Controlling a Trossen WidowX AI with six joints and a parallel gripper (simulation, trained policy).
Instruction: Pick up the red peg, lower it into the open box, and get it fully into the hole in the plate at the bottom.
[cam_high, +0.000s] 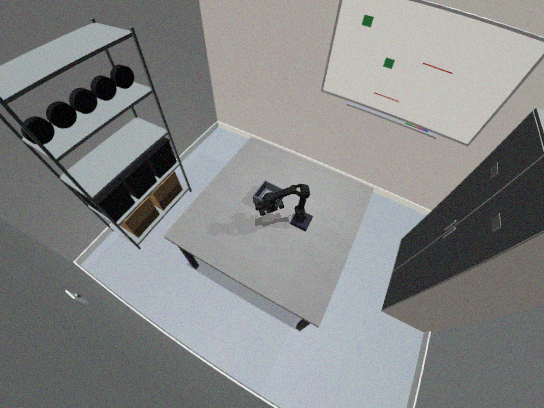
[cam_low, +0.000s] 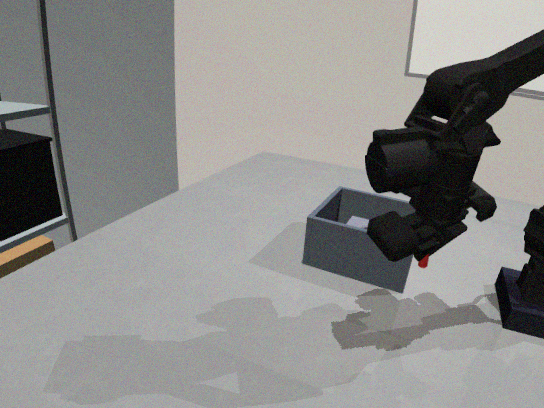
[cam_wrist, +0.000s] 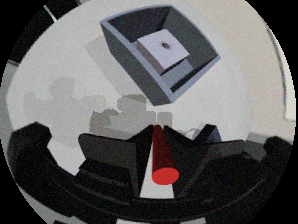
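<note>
Arm reaches out from its base (cam_high: 309, 223) (cam_low: 510, 320), elbow (cam_high: 303, 189) raised, forearm (cam_high: 286, 193) (cam_low: 500, 65) sloping down to the wrist. Gripper (cam_high: 268, 210) (cam_low: 429, 252) (cam_wrist: 158, 128) hangs low at the arm's end, above table level, slightly tilted, fingers angled downward. In wrist view, fingers drawn close together, a narrow gap between, closed on something slender. Base upright; gripper well apart from it.
</note>
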